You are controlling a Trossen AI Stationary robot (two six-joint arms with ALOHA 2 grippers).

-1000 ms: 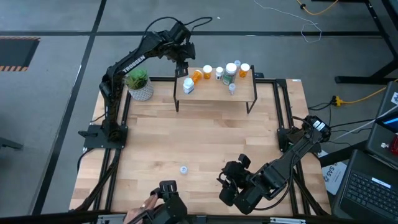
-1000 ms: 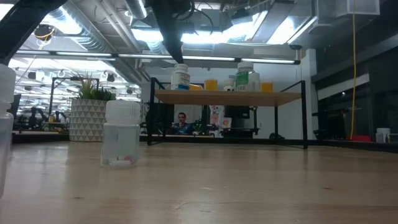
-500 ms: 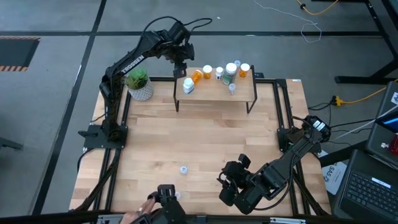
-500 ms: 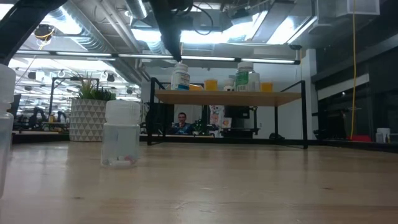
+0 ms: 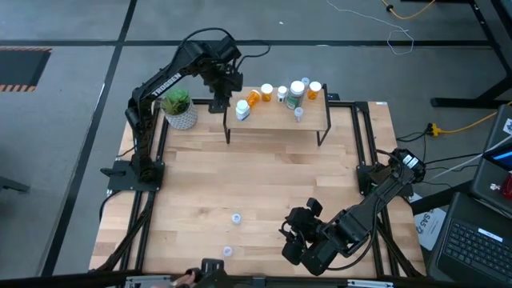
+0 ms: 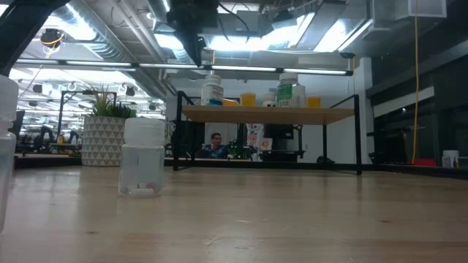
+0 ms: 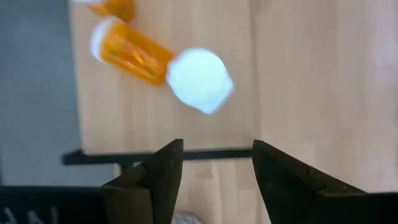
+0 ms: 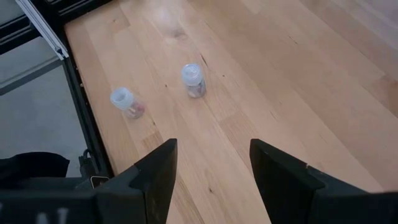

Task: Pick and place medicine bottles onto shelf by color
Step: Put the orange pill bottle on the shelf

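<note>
Hovering empty and open-fingered above the wooden bench [image 5: 264, 176], left gripper [image 5: 218, 106] just beside the shelf's [image 5: 276, 114] white bottle [image 5: 242, 110].

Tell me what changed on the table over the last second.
The left gripper, jaws open and empty, drew back from above the white bottle on the shelf, toward the plant. A person's hand withdrew at the near edge, uncovering a second small clear bottle. The right gripper and other bottles stayed put.
</note>
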